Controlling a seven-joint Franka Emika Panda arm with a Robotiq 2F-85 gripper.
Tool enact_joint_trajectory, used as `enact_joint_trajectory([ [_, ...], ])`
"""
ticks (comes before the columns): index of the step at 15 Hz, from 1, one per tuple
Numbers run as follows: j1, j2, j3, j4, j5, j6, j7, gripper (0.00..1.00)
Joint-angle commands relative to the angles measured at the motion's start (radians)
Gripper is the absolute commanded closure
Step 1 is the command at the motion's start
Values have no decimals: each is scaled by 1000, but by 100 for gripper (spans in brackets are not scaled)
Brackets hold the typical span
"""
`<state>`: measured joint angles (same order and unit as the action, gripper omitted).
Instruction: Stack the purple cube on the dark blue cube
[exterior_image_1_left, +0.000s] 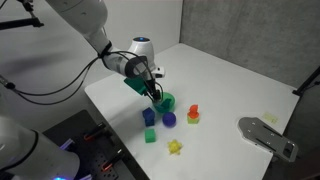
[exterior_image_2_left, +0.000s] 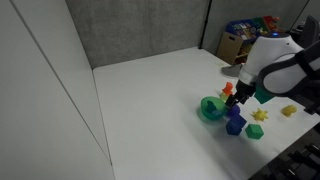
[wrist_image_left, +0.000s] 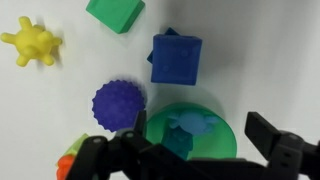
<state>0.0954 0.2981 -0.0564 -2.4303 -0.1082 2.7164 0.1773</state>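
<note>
The purple cube (wrist_image_left: 176, 57) is a violet-blue block that lies on a dark blue block just beside the green bowl (wrist_image_left: 222, 140). It also shows in an exterior view (exterior_image_1_left: 149, 116). Inside the bowl a teal-blue block shape (wrist_image_left: 178, 143) lies next to a light blue piece (wrist_image_left: 192, 122). My gripper (wrist_image_left: 200, 142) hangs over the bowl with its fingers wide apart and nothing between them. It shows in both exterior views (exterior_image_1_left: 155, 93) (exterior_image_2_left: 243, 96).
A purple ball (wrist_image_left: 119, 103), a green cube (wrist_image_left: 115, 12), a yellow spiky toy (wrist_image_left: 32, 44) and an orange-red toy (exterior_image_1_left: 193, 113) lie close around the bowl. A grey metal object (exterior_image_1_left: 268, 135) lies near the table's edge. A box of toys (exterior_image_2_left: 245, 38) stands behind the table.
</note>
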Motion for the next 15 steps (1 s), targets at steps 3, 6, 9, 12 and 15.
enact_joint_trajectory([
  [3, -35, -84, 57, 136, 107, -239, -70, 0],
  [6, -38, -95, 53, 249, 118, -364, -57, 0],
  [9, -46, -106, 45, 350, 110, -481, -42, 0],
  [12, -59, -128, 42, 428, 111, -584, -35, 0],
  [15, -72, -185, 41, 451, 114, -660, -47, 0],
])
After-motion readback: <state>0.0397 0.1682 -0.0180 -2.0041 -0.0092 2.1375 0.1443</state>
